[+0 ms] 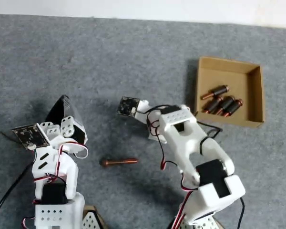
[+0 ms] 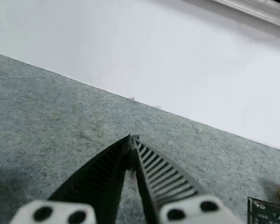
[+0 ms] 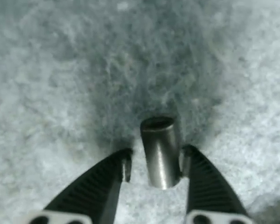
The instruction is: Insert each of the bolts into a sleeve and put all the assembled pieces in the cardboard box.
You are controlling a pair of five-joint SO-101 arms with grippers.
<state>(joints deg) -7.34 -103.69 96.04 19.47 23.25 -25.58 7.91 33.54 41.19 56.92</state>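
We see the left arm (image 1: 55, 162) folded back over its base, the left claw (image 2: 131, 140) lifted off the table (image 1: 86, 57) and aimed toward the white wall (image 2: 177, 56). Its black ribbed fingers are pressed tip to tip with nothing between them. The right arm (image 1: 190, 143) leans forward and bends down over the middle of the table, and the right claw (image 3: 156, 161) is spread apart over the fuzzy grey felt. Between its fingers sits the sleeve (image 3: 161, 151), a short, smooth tube of dark metal with its hollow mouth turned away from the wrist. It lies close against one finger and leaves a gap to the other, so nothing is clamped. We cannot tell whether it touches that finger. The bolt (image 1: 120, 162), slim and copper-coloured, lies flat on the felt between the two arms, apart from both claws. The cardboard box (image 1: 255, 95), shallow and brown, sits on the far right beyond the right arm. It holds four assembled pieces (image 1: 221, 101), dark sleeves with copper ends showing.
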